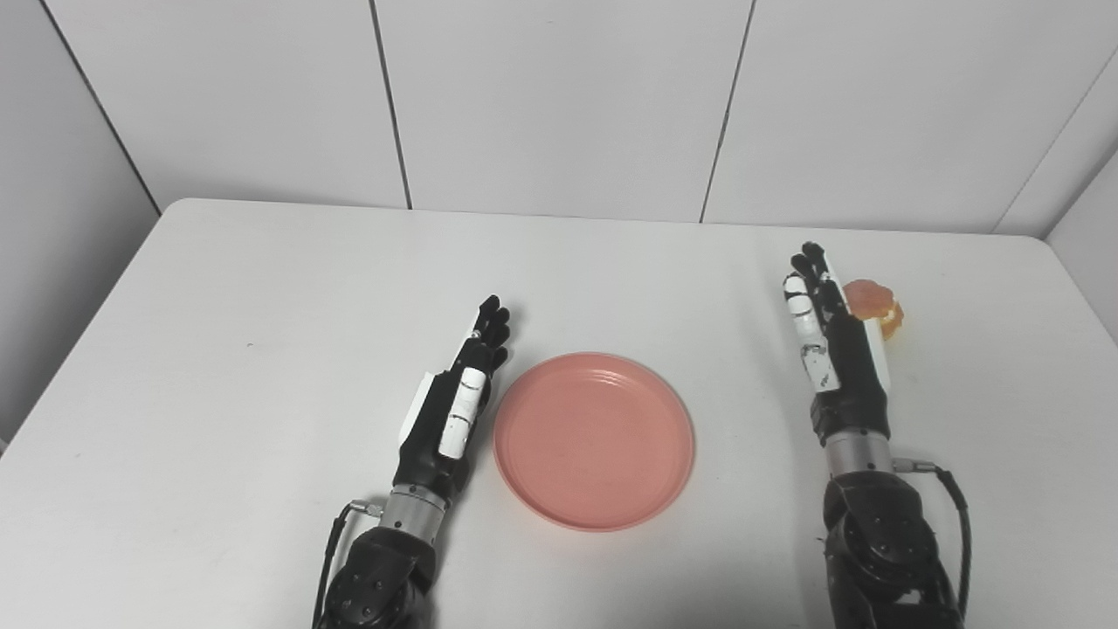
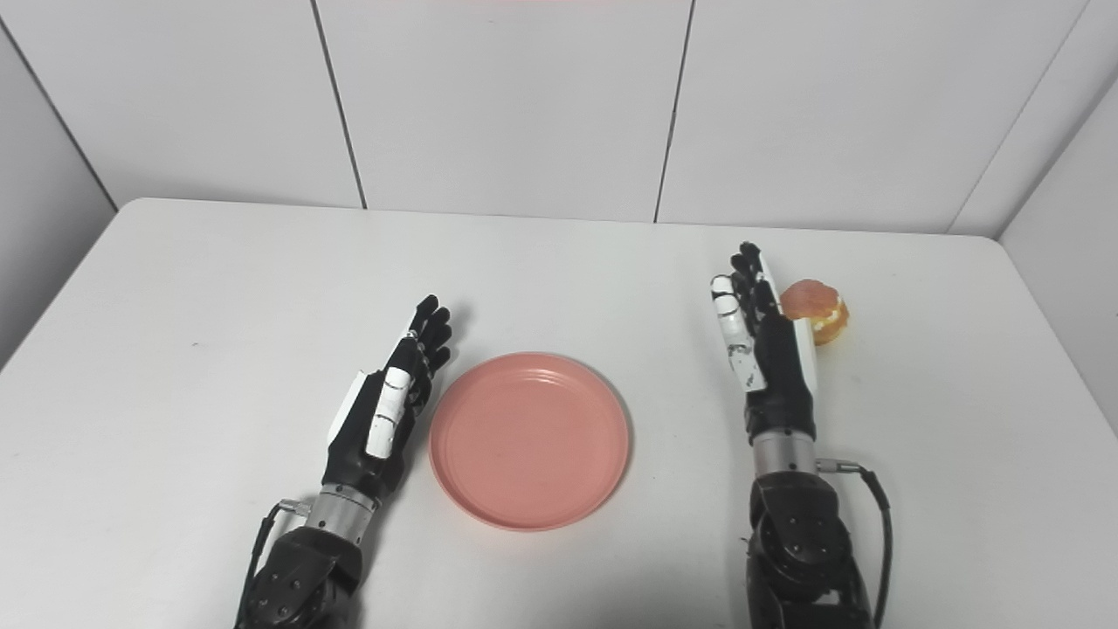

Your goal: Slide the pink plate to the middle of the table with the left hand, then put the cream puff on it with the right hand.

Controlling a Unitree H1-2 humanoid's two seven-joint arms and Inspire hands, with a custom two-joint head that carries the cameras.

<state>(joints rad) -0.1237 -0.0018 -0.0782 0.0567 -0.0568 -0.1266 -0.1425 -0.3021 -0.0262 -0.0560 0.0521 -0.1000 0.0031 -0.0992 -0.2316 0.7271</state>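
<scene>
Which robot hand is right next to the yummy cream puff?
The right hand. The cream puff sits just beyond it, while the left hand is beside the pink plate instead.

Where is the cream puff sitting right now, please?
The cream puff sits on the table's far right, just beyond the open right hand, well apart from the pink plate.

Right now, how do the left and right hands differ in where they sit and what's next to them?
The left hand lies beside the pink plate, by its left rim; the right hand is up by the cream puff. The left hand angles inward; the right points nearly straight ahead. Both are open, holding nothing.
</scene>
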